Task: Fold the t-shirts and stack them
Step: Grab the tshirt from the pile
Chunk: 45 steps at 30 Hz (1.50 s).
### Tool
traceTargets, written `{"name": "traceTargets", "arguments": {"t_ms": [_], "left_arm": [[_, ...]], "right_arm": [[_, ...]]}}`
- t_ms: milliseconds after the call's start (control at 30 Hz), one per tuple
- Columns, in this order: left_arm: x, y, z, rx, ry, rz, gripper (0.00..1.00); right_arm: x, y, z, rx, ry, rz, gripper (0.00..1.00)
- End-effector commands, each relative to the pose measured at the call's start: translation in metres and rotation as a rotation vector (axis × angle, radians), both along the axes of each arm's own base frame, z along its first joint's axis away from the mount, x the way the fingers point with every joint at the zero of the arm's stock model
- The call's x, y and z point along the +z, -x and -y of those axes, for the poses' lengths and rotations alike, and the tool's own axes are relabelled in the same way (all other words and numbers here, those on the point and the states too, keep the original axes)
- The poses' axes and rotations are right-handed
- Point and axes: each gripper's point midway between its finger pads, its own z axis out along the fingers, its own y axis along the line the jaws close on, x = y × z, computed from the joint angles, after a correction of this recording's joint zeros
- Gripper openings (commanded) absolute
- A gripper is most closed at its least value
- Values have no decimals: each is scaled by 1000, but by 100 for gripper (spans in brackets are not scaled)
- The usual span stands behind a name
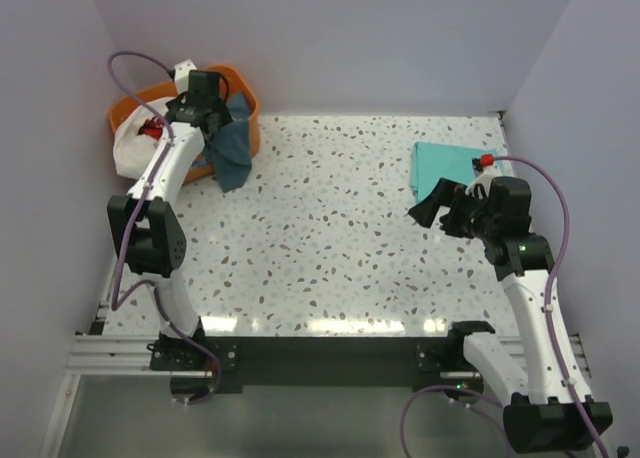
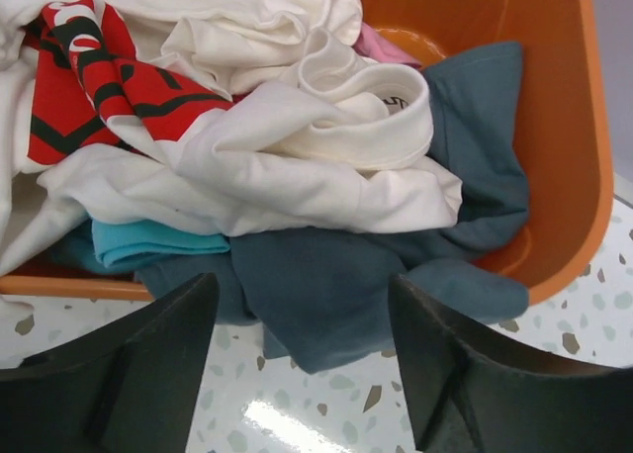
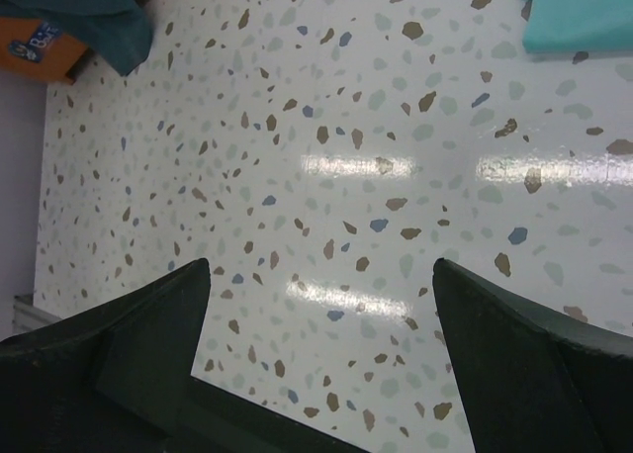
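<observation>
Because the dark grey-blue t-shirt (image 2: 475, 176) spills over the orange basket (image 2: 564, 127) rim, the left gripper (image 2: 302, 300) hovers above it, jaws spread to take it, while the right gripper (image 3: 321, 275) hangs unclenched and empty near the folded teal t-shirt (image 1: 445, 163).

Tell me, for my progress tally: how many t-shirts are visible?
5. Folded teal one on the table, right side; in the orange basket: cream-white one on top, grey-blue one draped over the rim, slivers of pink and light blue. More may be buried.
</observation>
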Motion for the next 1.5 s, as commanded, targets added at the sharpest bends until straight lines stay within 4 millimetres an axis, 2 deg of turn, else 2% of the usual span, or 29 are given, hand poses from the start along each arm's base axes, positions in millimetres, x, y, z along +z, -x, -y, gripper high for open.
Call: {"name": "traceTargets", "arguments": {"t_ms": [0, 33, 100, 133, 167, 200, 267, 300, 333, 433, 467, 500, 567, 600, 667, 767, 833, 867, 900, 1133, 1167, 1233, 1267, 1300, 1333, 1367, 1400, 1467], "left_arm": [[16, -12, -20, 81, -39, 48, 71], [12, -15, -21, 85, -40, 50, 65], [16, -25, -23, 66, -57, 73, 61], [10, -29, -23, 60, -62, 64, 49], [9, -30, -25, 59, -71, 55, 42], [16, -34, -27, 66, -80, 68, 31], [11, -40, -26, 47, -99, 44, 19], [18, -45, -23, 26, -96, 59, 0], [17, -48, -23, 21, -98, 54, 0], [35, -46, -24, 18, -105, 94, 0], [35, -46, -25, 26, -109, 114, 0], [52, -41, -27, 29, -113, 158, 0], [55, -41, -26, 17, -117, 204, 0], [65, -39, -23, -1, -108, 230, 0], [72, -37, -21, -21, -107, 235, 0], [87, -30, -26, 6, -119, 252, 0], [86, -31, -27, -4, -127, 237, 48], [85, -31, -25, -18, -120, 225, 89], [78, -33, -23, -30, -118, 205, 100], [31, -44, -21, -40, -99, 103, 100], [31, -47, -21, -37, -97, 104, 100], [15, -56, -22, -32, -89, 79, 91], [17, -60, -22, -29, -86, 85, 83], [6, -65, -22, -29, -86, 63, 61], [15, -69, -23, -30, -90, 72, 51], [15, -71, -22, -41, -97, 61, 32], [11, -76, -18, -74, -92, 44, 0], [28, -73, -15, -83, -87, 62, 0]], "right_arm": [[10, -3, 3, 12, 32, 49, 98], [9, -2, 3, 14, 38, 50, 99], [5, -2, 4, 15, 41, 45, 99], [3, -2, 3, 14, 38, 42, 99], [2, -3, 4, 13, 38, 36, 99], [-1, -2, 4, 13, 39, 25, 99], [-4, -3, 4, 18, 47, 12, 99], [-6, -2, 4, 20, 51, 2, 99], [-7, -3, 5, 19, 56, -2, 99], [-8, -5, 5, 19, 57, -12, 99], [-7, -5, 4, 25, 56, -13, 99], [-8, -4, 4, 29, 56, -15, 99], [-9, -3, 6, 24, 70, -15, 99], [-9, -3, 7, 16, 72, -13, 99], [-9, -4, 9, 13, 79, -5, 99], [-7, -2, 8, 18, 83, -1, 99], [-8, -2, 10, 18, 91, -2, 99], [-8, -2, 10, 16, 94, 0, 99], [-9, -2, 11, 10, 98, -4, 99], [-9, -1, 15, -6, 111, 1, 99], [-8, -2, 15, -11, 111, 3, 99], [-8, -2, 16, -14, 115, 5, 99], [-8, -3, 16, -15, 116, 2, 99], [-9, -2, 16, -13, 116, -4, 99], [-9, -2, 16, -12, 117, -5, 99], [-10, -2, 17, -16, 119, -6, 99], [-10, -2, 17, -16, 120, -9, 99], [-9, -2, 17, -16, 122, -6, 99]]}}
